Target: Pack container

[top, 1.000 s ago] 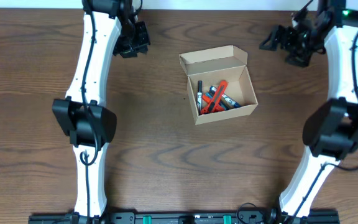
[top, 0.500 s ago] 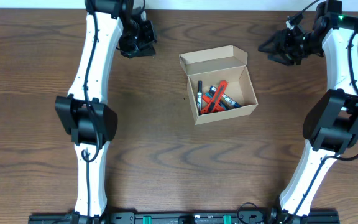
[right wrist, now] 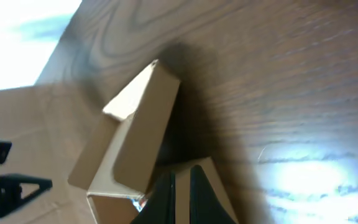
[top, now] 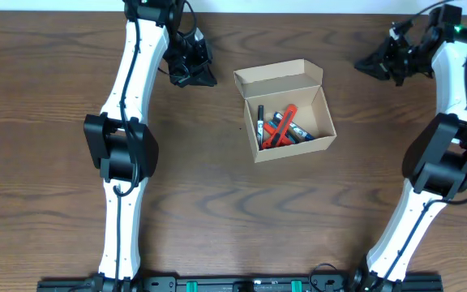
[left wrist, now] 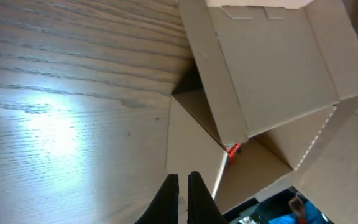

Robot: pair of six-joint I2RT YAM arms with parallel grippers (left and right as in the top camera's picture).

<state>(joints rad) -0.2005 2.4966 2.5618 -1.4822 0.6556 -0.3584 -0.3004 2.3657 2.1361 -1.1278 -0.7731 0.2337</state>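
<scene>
My left gripper (top: 206, 79) has swung in from the far left and now sits nearer the container (top: 294, 149), pointing at its left side with a strip of bare tabletop (top: 217, 203) between us. Its jaws, slightly parted a second ago, are now pressed together on nothing, as the left wrist view (left wrist: 183, 180) shows. My right gripper (top: 362, 63) has stayed about where it was on the right. Its jaws, spread wide before, are now closed and empty (right wrist: 181, 177). The container has not moved. It sits at the tabletop's middle with its flap lid (top: 278, 79) standing open at the back and the markers (top: 280, 128) lying inside as before.
</scene>
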